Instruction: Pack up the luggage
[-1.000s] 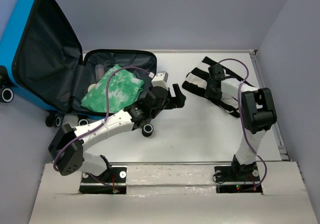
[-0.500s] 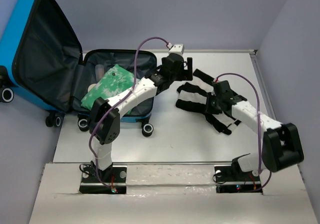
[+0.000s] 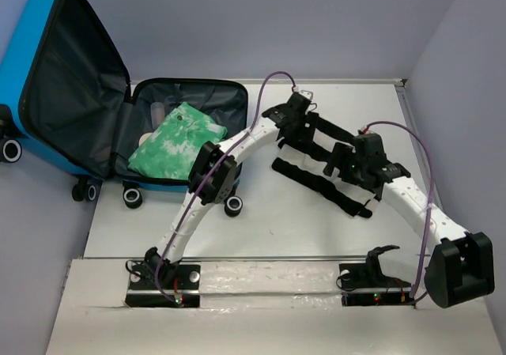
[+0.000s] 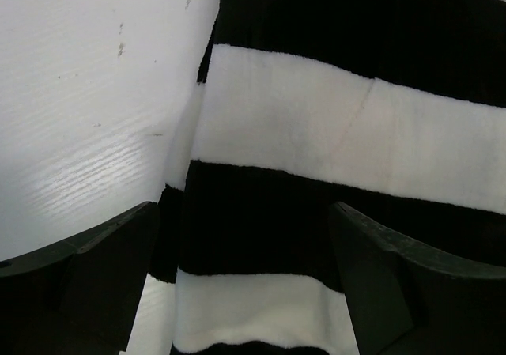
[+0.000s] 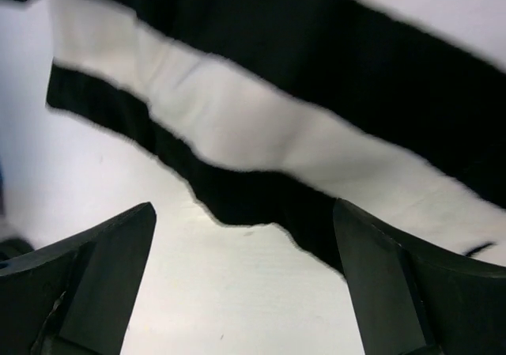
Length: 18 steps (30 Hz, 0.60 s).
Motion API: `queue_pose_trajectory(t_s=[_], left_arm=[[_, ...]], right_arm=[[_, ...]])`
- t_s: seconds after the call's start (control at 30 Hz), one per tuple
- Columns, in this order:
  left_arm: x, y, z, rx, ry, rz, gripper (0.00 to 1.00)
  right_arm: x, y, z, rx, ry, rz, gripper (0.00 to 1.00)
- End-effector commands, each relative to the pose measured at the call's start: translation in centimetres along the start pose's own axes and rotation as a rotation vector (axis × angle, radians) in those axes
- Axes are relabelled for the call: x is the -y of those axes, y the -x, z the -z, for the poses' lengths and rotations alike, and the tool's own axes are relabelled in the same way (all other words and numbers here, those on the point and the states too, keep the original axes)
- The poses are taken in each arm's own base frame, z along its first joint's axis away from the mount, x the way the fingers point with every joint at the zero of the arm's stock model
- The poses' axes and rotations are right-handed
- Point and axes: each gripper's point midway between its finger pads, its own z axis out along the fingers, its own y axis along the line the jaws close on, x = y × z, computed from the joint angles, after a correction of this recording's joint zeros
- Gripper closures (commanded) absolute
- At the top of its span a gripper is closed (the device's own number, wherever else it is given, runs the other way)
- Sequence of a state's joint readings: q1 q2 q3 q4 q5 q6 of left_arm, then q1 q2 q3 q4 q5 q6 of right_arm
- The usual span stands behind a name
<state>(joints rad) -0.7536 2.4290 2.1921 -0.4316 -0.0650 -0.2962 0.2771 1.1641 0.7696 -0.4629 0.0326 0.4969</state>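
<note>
Your left claw [image 4: 243,213] is released. Its two dark fingers [image 4: 95,276] are spread wide at the bottom corners of the left wrist view, just above the black-and-white striped cloth [image 4: 340,126], and they grip nothing. Your right claw [image 5: 243,209] is released too, with its jaws apart over a striped edge of that cloth and the white table [image 5: 237,292].

In the top view, the left arm stretches from its base at lower left up to the centre, with its claw over the cloth's upper end. The right arm is folded, elbow at lower right, and its claw faces left at centre right. The luggage [image 3: 28,47] lies open in the upper left with its blue lid raised and a green-and-white cloth [image 3: 178,141] in its lower half.
</note>
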Motion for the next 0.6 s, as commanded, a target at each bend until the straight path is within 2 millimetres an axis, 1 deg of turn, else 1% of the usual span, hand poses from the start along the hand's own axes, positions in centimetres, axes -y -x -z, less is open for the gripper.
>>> queue_pose_trajectory(t_s=[0.0, 0.03, 0.07, 0.1, 0.13, 0.17, 0.27, 0.3, 0.33, 0.37, 0.4, 0.43, 0.47, 0.5, 0.53, 0.57], left_arm=[[-0.4, 0.3, -0.4, -0.041, -0.019, -0.012, 0.01], [-0.2, 0.1, -0.8, -0.045, -0.030, -0.009, 0.01], [-0.2, -0.1, -1.1, -0.047, -0.032, -0.005, 0.01], [0.3, -1.0, -1.7, -0.073, -0.063, -0.002, 0.01], [0.2, -1.3, -2.0, -0.083, -0.065, 0.001, 0.01], [0.2, -1.6, -2.3, -0.086, -0.071, 0.001, 0.03], [-0.1, -2.9, -3.2, -0.109, -0.069, 0.015, 0.09], [0.3, -2.6, -3.2, -0.098, -0.097, 0.027, 0.19], [0.1, -3.3, -3.4, -0.112, -0.102, 0.042, 0.25], [0.2, -2.8, -3.5, -0.094, -0.119, 0.051, 0.34], [0.4, -3.2, -3.4, -0.103, -0.137, 0.060, 0.61], [0.5, -3.2, -3.3, -0.098, -0.143, 0.070, 0.73], [0.4, -2.8, -3.4, -0.081, -0.149, 0.080, 0.92], [0.1, -2.7, -3.3, -0.075, -0.148, 0.091, 0.94], [0.2, -2.3, -2.7, -0.066, -0.162, 0.097, 0.94], [-0.1, -3.0, -2.9, -0.069, -0.167, 0.113, 0.94]], right_arm=[[4.3, 5.7, 1.4, 0.214, -0.140, -0.172, 0.00], [5.3, 6.1, 1.5, 0.226, -0.161, -0.202, 0.00], [7.5, 6.7, 1.8, 0.248, -0.205, -0.257, 0.00], [8.7, 7.3, 2.0, 0.274, -0.230, -0.297, 0.00], [9.8, 7.5, 2.1, 0.283, -0.252, -0.326, 0.00], [12.2, 7.8, 2.5, 0.299, -0.300, -0.389, 0.00], [14.9, 7.6, 2.7, 0.319, -0.346, -0.464, 0.00], [16.0, 7.3, 2.5, 0.318, -0.365, -0.491, 0.00], [16.8, 6.7, 2.1, 0.303, -0.387, -0.504, 0.00], [17.4, 6.3, 1.7, 0.290, -0.405, -0.514, 0.00], [18.0, 5.6, 1.3, 0.272, -0.412, -0.528, 0.00], [18.5, 4.8, 0.4, 0.236, -0.423, -0.541, 0.00], [18.5, 4.4, -0.1, 0.217, -0.418, -0.543, 0.00], [18.4, 4.1, -0.6, 0.198, -0.405, -0.546, 0.00], [18.0, 4.1, -1.1, 0.193, -0.367, -0.557, 0.00], [18.0, 3.4, -2.0, 0.155, -0.357, -0.563, 0.00]])
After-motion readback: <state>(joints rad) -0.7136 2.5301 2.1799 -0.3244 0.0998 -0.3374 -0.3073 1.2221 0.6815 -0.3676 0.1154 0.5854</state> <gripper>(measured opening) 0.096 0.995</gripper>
